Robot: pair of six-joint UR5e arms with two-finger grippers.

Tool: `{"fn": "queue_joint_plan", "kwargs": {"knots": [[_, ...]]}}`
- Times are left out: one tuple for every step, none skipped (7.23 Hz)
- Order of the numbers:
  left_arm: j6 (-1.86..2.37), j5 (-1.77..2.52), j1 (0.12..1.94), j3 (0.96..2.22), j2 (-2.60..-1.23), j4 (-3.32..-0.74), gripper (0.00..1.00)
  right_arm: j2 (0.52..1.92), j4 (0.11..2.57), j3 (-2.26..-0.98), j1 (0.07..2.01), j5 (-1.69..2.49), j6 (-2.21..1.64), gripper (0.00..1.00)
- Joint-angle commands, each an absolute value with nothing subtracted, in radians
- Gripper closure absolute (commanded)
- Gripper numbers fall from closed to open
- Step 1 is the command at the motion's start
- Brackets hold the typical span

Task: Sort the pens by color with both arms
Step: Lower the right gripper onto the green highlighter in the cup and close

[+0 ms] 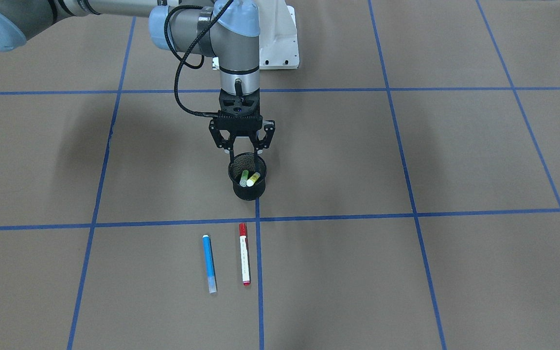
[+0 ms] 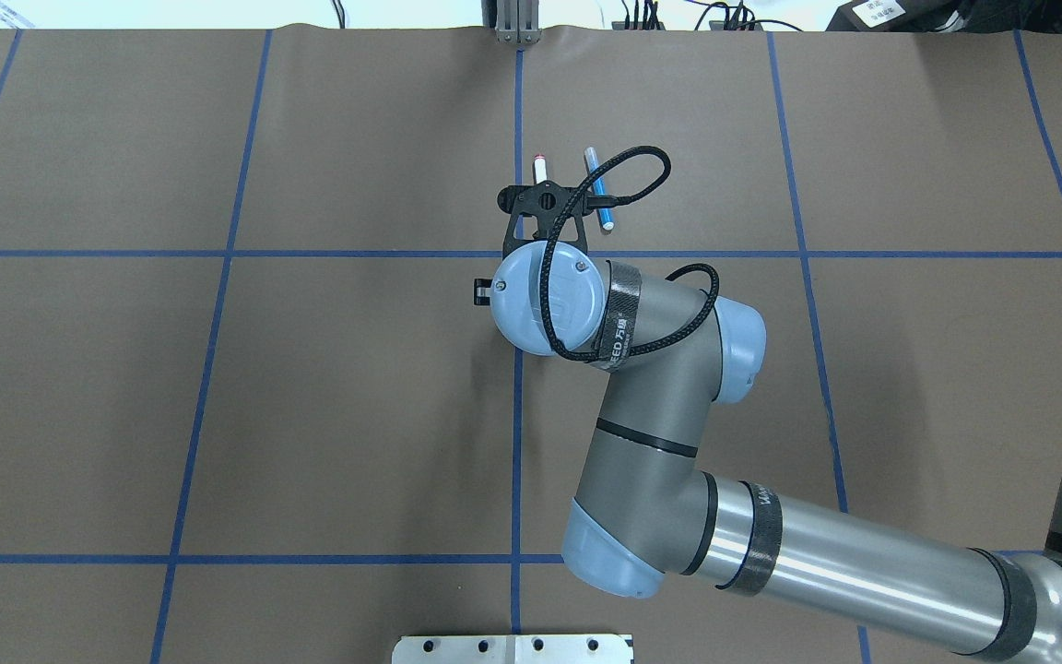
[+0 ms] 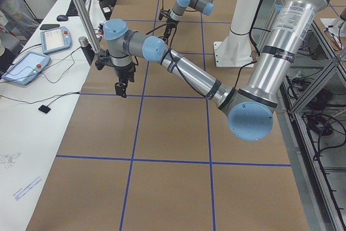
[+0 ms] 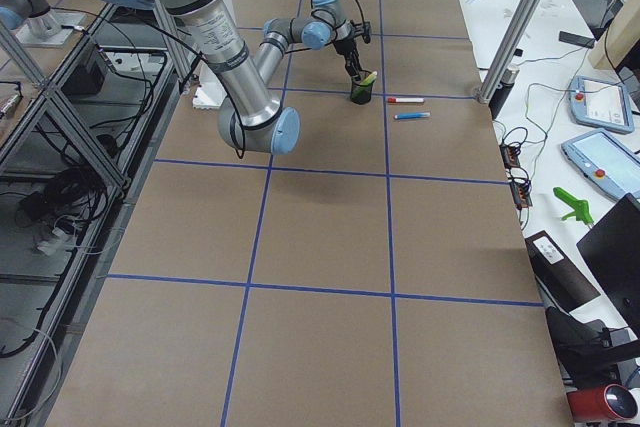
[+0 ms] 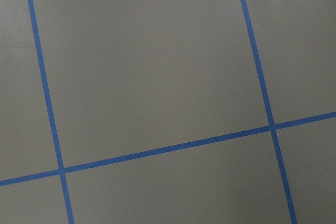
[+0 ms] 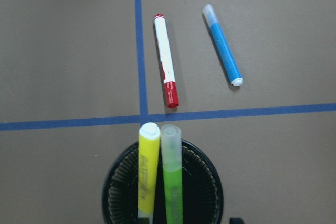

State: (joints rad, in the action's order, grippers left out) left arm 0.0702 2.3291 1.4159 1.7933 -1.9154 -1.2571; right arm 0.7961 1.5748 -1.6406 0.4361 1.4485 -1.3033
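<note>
Cup: the black mesh cup (image 1: 248,193) stands upright on the desk (image 1: 406,291), just on the robot's side of a blue tape line and close to where two lines cross.
Pens in the cup: the lime green pen (image 1: 244,178) and the yellow pen (image 1: 253,179) lean side by side inside it, with their caps sticking out above the rim. I take that pair to be one colour group, already sorted.
Pens on the desk: the blue pen (image 1: 209,262) and the red-capped white pen (image 1: 244,253) lie flat across the tape line from the cup. They are near each other, roughly parallel and not touching. From where I stand they are either the second group laid out or the two waiting to be picked up; I can't say which.
Right gripper: the right gripper (image 1: 244,147) points down at a tilt over the back of the cup, jaws spread wide with nothing between them. Its tips hang close to the rim; I can't tell if one brushes the mesh. Being spread and empty there suits a drop into the cup or a reach for a pen.
Left gripper: the left gripper (image 3: 120,91) hovers well off to the side over bare desk, away from every pen. I can't tell whether its jaws are spread or pressed together.
</note>
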Motion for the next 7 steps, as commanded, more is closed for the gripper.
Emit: {"fn": "queue_joint_plan", "kwargs": {"knots": [[0.064,2.329,1.419,1.787,-1.914,-1.253,0.01,0.805,1.571,-1.635,0.439,1.451,-1.273,0.51],[0.064,2.329,1.420,1.787,-1.916,-1.255,0.01,0.805,1.571,-1.635,0.443,1.450,-1.260,0.52],[0.064,2.329,1.419,1.787,-1.916,-1.253,0.01,0.804,1.569,-1.635,0.454,1.451,-1.256,0.55],[0.064,2.329,1.419,1.786,-1.916,-1.253,0.01,0.798,1.568,-1.635,0.462,1.453,-1.255,0.55],[0.064,2.329,1.419,1.786,-1.914,-1.253,0.01,0.798,1.568,-1.629,0.465,1.448,-1.252,0.54],[0.064,2.329,1.419,1.786,-1.916,-1.253,0.01,0.793,1.568,-1.614,0.463,1.448,-1.250,0.54],[0.064,2.329,1.419,1.786,-1.916,-1.253,0.01,0.776,1.568,-1.600,0.463,1.448,-1.250,0.54]]}}
